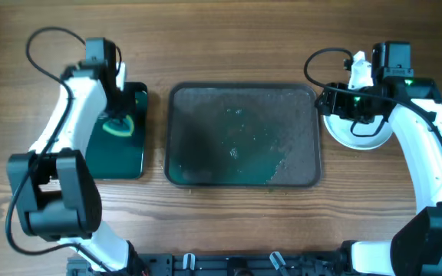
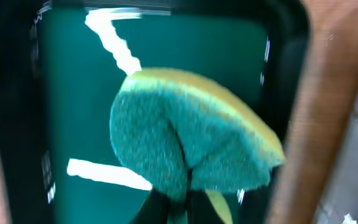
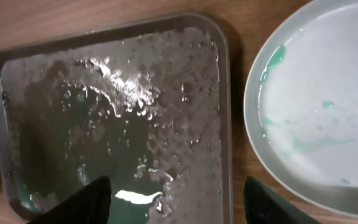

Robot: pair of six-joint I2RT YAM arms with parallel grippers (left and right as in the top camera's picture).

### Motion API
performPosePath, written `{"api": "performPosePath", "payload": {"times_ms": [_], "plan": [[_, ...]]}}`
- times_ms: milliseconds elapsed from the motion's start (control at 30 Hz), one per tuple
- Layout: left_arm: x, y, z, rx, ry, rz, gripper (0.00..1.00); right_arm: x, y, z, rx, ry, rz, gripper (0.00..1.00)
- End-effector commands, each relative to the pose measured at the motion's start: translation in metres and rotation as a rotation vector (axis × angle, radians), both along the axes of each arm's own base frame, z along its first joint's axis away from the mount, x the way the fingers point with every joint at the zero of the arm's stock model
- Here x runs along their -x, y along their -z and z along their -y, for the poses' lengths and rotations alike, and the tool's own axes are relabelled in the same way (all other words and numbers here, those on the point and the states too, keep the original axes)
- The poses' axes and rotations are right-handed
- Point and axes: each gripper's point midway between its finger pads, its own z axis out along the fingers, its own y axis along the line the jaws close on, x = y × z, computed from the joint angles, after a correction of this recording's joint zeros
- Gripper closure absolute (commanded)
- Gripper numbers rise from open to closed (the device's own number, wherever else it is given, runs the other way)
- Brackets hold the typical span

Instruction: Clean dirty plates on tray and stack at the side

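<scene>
The large dark grey tray (image 1: 206, 138) lies mid-table with no plates on it, wet with teal-green film. It also shows in the right wrist view (image 3: 104, 124). A white plate (image 1: 359, 138) sits on the table right of the tray, partly under my right arm. In the right wrist view the plate (image 3: 316, 112) carries teal-green smears. I cannot tell whether other plates lie beneath it. My right gripper (image 3: 182, 205) is open and empty above the tray's right edge (image 1: 327, 103). My left gripper (image 2: 188, 202) is shut on the yellow-green sponge (image 2: 191, 130).
The smaller black tray with a green inside (image 1: 121, 157) lies left of the grey tray, and my left gripper (image 1: 117, 123) holds the sponge over it (image 2: 73, 93). Bare wooden table surrounds both trays.
</scene>
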Motion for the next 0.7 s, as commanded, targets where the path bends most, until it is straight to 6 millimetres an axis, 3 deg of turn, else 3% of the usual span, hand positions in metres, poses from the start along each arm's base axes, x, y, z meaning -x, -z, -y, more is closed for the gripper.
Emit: {"api": "performPosePath", "payload": {"times_ms": [0,33,100,133,167,200,300,333,400,467,500,567,667], "plan": [[0.012,0.030,-0.003,-0.028,0.061,-0.014,0.68,-0.002,-0.007,-0.003,0.000,-0.026,0.024,0.32],[0.012,0.031,-0.003,-0.027,0.061,-0.016,0.63,-0.002,-0.007,-0.003,0.000,-0.026,0.023,0.31],[0.009,0.027,-0.003,-0.028,0.061,0.000,0.41,-0.004,-0.008,-0.003,0.000,-0.025,0.032,0.31],[0.006,0.021,-0.003,-0.030,0.061,0.014,0.06,-0.005,-0.010,-0.004,-0.005,-0.028,0.037,0.31],[0.001,0.007,-0.003,-0.031,0.060,0.039,0.00,-0.005,-0.016,-0.005,-0.010,-0.030,0.042,0.31],[-0.003,-0.011,-0.003,-0.032,0.056,0.072,0.00,-0.005,-0.029,-0.005,-0.009,-0.030,0.055,0.31],[-0.011,-0.094,-0.003,-0.020,-0.008,0.241,0.00,0.003,-0.078,-0.005,-0.001,-0.031,0.147,0.31],[-0.007,-0.132,-0.003,0.004,-0.074,0.342,0.00,0.013,-0.102,-0.005,0.010,-0.046,0.207,0.31],[0.001,-0.159,-0.003,0.009,-0.085,0.416,0.00,0.033,-0.131,-0.005,0.026,-0.049,0.278,0.31],[0.005,-0.171,-0.003,0.009,-0.085,0.449,0.00,0.062,-0.158,-0.007,0.030,-0.047,0.349,0.30],[0.005,-0.172,-0.003,0.009,-0.084,0.451,0.00,0.084,-0.170,-0.008,0.032,-0.046,0.381,0.00],[0.004,-0.170,-0.003,0.009,-0.084,0.445,0.00,0.108,-0.188,-0.009,0.038,-0.046,0.450,0.00],[0.004,-0.170,-0.003,0.009,-0.084,0.445,0.00,0.126,-0.204,-0.010,0.044,-0.046,0.521,0.00]]}}
